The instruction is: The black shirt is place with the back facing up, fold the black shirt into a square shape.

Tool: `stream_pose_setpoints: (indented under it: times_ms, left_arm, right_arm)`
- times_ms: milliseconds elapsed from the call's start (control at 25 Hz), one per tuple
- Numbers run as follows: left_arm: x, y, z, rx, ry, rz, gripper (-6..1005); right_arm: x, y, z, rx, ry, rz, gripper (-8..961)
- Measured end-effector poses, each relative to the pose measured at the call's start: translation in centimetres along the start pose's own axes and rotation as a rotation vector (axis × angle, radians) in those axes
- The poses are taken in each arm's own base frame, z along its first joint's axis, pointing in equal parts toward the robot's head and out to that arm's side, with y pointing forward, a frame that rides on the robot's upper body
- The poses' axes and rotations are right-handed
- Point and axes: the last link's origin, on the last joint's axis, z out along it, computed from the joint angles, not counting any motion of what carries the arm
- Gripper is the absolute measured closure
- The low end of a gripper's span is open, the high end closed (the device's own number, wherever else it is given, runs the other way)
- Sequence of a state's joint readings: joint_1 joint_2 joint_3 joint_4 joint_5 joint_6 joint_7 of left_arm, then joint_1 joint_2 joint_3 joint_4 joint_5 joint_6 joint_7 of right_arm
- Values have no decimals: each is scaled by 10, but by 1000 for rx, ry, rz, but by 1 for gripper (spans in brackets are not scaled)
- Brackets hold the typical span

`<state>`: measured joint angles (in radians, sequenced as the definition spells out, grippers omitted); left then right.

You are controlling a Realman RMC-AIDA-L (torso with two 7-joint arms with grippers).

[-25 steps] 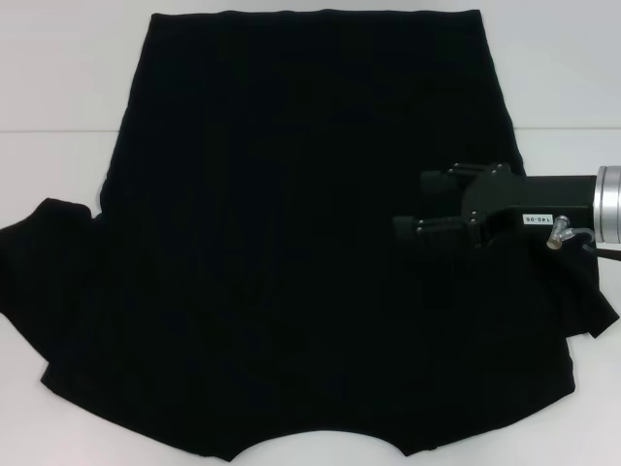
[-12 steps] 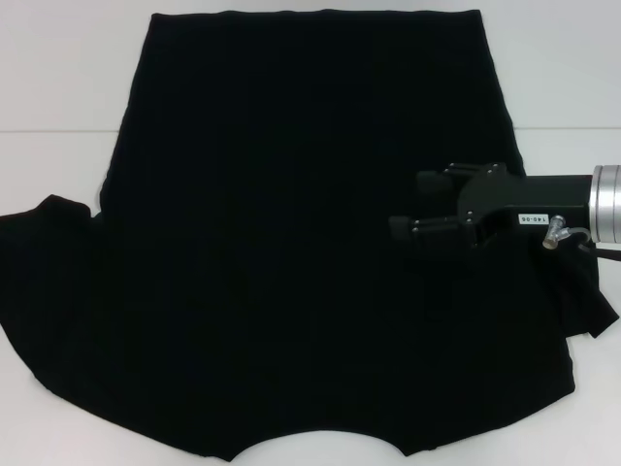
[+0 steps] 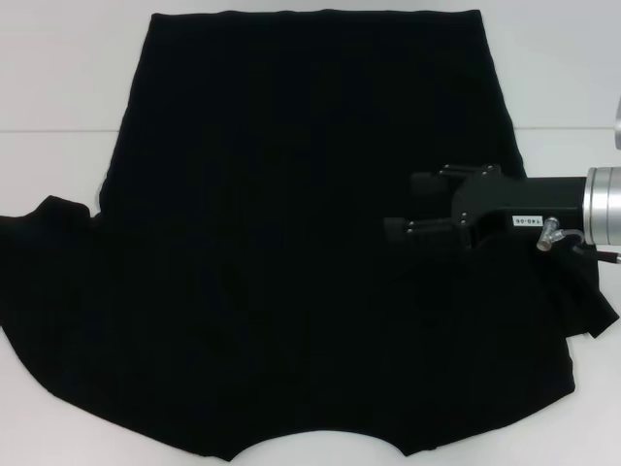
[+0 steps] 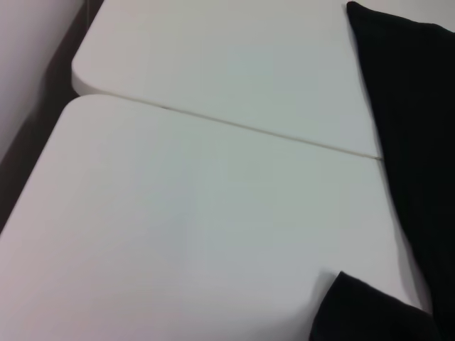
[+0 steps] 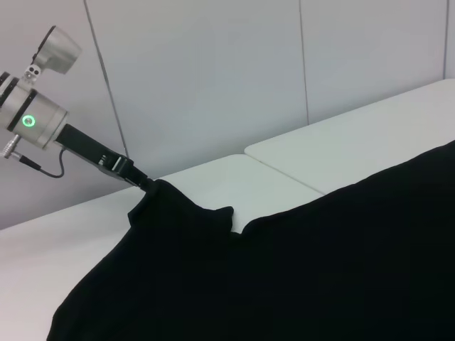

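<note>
- Altogether, one large plain black soft-fabric T-shirt (image 3: 291, 243) lies spread flat on one white table (image 3: 58, 78), which is made of two slabs meeting at a seam; two grippers are visible across the views.
- Shirt position: the straight hem lies at the far side of the table, the curved neckline at the near edge, and one short sleeve extends to each side.
- Head view: only the right gripper (image 3: 396, 208) appears, a black rigid claw on a black arm with a silver cuff, reaching in from the right side over the right part of the shirt.
- Right gripper state: its two fingers are apart, one above the other in the head view, with a gap between them; whether fabric lies inside that gap cannot be told, black against black.
- Relative position: the shirt lies below and on all sides of the right gripper; the right sleeve lies just beside the arm, nearer the robot.
- Right wrist view: it alone shows the left gripper (image 5: 149, 185), on a silver arm with a green light, clamped on the raised tip of the left sleeve.
- Left wrist view: it shows the table seam, a rounded slab corner and the shirt's left edge with a sleeve corner, but no fingers.
</note>
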<state>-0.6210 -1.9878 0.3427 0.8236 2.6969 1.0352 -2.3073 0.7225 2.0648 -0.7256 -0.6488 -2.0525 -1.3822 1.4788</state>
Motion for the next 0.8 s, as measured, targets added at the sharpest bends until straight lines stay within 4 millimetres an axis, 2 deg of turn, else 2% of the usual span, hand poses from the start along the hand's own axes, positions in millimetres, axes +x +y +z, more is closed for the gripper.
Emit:
stream_pose_setpoints:
  times_ms: [200, 360, 400, 480, 600, 800]
  left_arm:
    - [0, 4, 1, -20, -14, 1, 981]
    - [-3, 14, -3, -105, -45, -14, 981]
    - [-1, 28, -10, -215, -54, -12, 982]
    - [0, 39, -15, -302, -49, -6, 982]
    - [-1, 67, -22, -481, -32, 13, 981]
    - [-15, 112, -12, -665, -53, 52, 980]
  right_arm:
    - [1, 1, 2, 2, 0, 3, 29]
    - [2, 0, 3, 6, 5, 4, 29]
    - [2, 1, 3, 5, 6, 4, 29]
    - [3, 1, 3, 6, 7, 5, 29]
    - [4, 0, 1, 11, 6, 9, 29]
    - [6, -4, -6, 33, 0, 32, 29]
